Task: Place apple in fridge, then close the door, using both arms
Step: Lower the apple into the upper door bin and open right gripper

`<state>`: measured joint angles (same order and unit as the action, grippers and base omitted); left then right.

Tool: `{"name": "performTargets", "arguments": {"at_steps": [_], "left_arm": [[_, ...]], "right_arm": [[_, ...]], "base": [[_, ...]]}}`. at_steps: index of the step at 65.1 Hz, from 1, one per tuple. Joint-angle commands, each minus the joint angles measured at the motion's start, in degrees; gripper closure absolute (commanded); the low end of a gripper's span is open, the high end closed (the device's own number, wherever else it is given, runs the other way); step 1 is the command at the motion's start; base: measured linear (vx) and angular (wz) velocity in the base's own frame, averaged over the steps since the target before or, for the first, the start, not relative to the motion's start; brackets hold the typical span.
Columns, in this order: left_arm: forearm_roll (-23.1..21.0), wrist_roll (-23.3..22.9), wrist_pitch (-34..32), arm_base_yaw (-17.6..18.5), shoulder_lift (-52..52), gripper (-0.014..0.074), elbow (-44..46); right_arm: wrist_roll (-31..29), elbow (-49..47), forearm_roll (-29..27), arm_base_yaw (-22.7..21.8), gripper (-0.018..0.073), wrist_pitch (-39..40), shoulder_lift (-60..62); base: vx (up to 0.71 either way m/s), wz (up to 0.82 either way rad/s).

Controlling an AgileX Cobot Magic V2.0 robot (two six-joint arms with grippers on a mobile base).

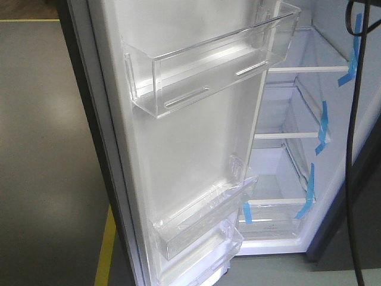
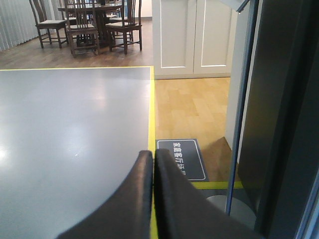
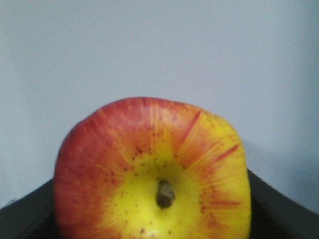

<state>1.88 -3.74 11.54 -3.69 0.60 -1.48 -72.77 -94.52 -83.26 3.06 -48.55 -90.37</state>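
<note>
Clear plastic bins (image 1: 208, 65) fixed on white liner of open door (image 1: 190, 155), partly screening fridge (image 1: 297, 68) shelves marked with blue tape (image 1: 322, 128); black cable (image 1: 355, 119) hanging across right. Left fingers (image 2: 132, 199) pressed together, near door's edge. Apple (image 3: 149, 174) clamped between right fingers (image 3: 281, 216) before a plain pale surface, stem end facing wrist camera.

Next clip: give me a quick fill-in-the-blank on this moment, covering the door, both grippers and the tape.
1. The fridge door stands ____.
2. The right gripper is shut on a red and yellow ____.
3. The left gripper is shut and holds ____.
4. The tape by the shelves is ____.
Missing words: open; apple; nothing; blue.
</note>
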Motion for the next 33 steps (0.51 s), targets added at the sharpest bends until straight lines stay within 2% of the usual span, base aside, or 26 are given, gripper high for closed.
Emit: {"name": "performTargets", "arguments": {"at_steps": [1, 11, 19, 26, 33], "left_arm": [[-0.12, -0.17, -3.85, 0.34, 0.83, 0.0603, -1.62], [-0.12, -0.17, -3.85, 0.34, 0.83, 0.0603, -1.62], [-0.12, -0.17, -3.85, 0.34, 0.83, 0.0603, -1.62], [-0.12, -0.17, -3.85, 0.34, 0.83, 0.0603, -1.62], [-0.12, -0.17, -3.85, 0.34, 0.83, 0.0603, -1.62]], "right_arm": [[2.93, -3.8, 3.83, 1.11, 0.0563, 5.62, 2.43], [6.31, -3.94, 11.38, 1.23, 0.055, 7.22, 1.19], [7.28, -3.94, 13.04, 1.23, 0.05, 5.35, -0.36], [7.28, -3.94, 13.04, 1.23, 0.0403, 3.83, -1.39], [8.45, -3.94, 13.04, 1.23, 0.0255, 3.72, -2.2]], "base": [[0.0, 0.0], [0.0, 0.0], [0.0, 0.0], [0.0, 0.0], [0.0, 0.0]]}}
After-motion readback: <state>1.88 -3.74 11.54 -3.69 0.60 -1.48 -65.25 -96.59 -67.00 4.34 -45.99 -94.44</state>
